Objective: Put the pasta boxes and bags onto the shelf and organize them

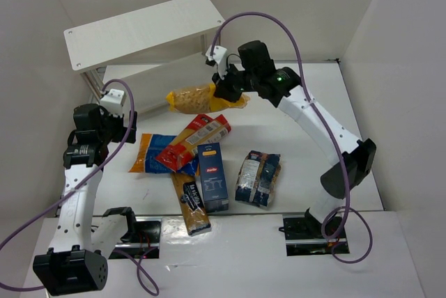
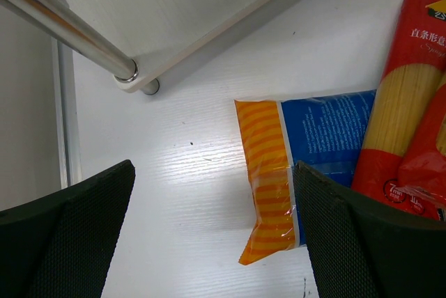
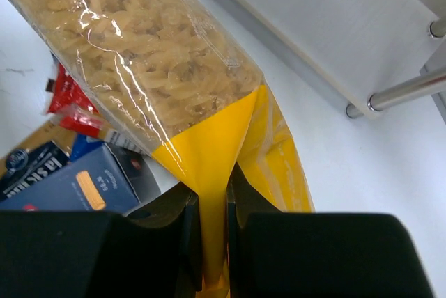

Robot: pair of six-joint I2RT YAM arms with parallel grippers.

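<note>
Up by the front of the shelf (image 1: 143,30), the right gripper (image 1: 226,89) is clamped on the yellow end of the yellow clear-windowed bag (image 1: 191,98), spiral pasta showing through, bag lifted just in front of the lower board. Left gripper (image 2: 212,221) is spread wide with nothing in it, hanging over the table near a shelf leg, beside the orange-blue bag (image 2: 279,173). Mid-table: long red-yellow box (image 1: 195,141) overlapping that bag, dark blue box (image 1: 212,176), long brown packet (image 1: 191,204) touching its left side, dark clear bag (image 1: 258,178) just to the right.

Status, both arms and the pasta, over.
Right gripper shut on yellow bag, held by the shelf. Left gripper open over orange-blue bag. Nothing between bag and shelf.
</note>
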